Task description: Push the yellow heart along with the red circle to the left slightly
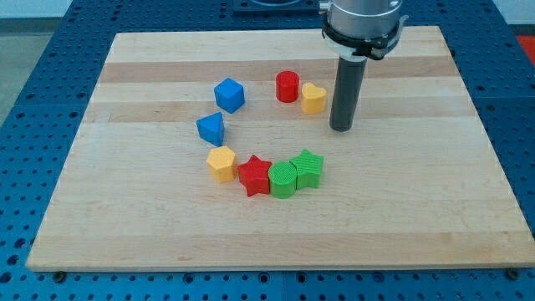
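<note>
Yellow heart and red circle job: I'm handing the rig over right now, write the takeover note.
My tip rests on the board, just to the view's right of the yellow heart, not touching it as far as I can tell.
The heart sits against the right side of the red circle, near the view's top centre.
Done: tip lined up on the pair's right side.
Left: push leftward slightly so the heart carries the circle along. Stop well before the blue cube, the next block to the left.

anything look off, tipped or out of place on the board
Nothing stands out. All eight blocks sit flat on the wooden board. The red circle block and yellow heart block sit side by side, with my tip just to the view's right of the heart.
</note>
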Controlling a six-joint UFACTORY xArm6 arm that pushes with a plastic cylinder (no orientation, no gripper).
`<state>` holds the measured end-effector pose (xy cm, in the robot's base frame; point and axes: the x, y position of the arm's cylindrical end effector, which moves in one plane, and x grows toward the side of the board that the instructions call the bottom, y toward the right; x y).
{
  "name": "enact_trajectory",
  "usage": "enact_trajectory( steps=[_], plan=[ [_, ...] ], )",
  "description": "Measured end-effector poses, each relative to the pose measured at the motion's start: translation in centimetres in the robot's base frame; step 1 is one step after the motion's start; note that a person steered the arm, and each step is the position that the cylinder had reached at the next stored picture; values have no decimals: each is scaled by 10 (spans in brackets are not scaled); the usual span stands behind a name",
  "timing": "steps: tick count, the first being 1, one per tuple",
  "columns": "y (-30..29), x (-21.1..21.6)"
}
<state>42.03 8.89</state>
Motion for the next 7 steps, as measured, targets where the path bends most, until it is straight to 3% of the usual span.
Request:
enact_trajectory(
  steps=[7],
  plan=[
    [-35, -35]
  ],
)
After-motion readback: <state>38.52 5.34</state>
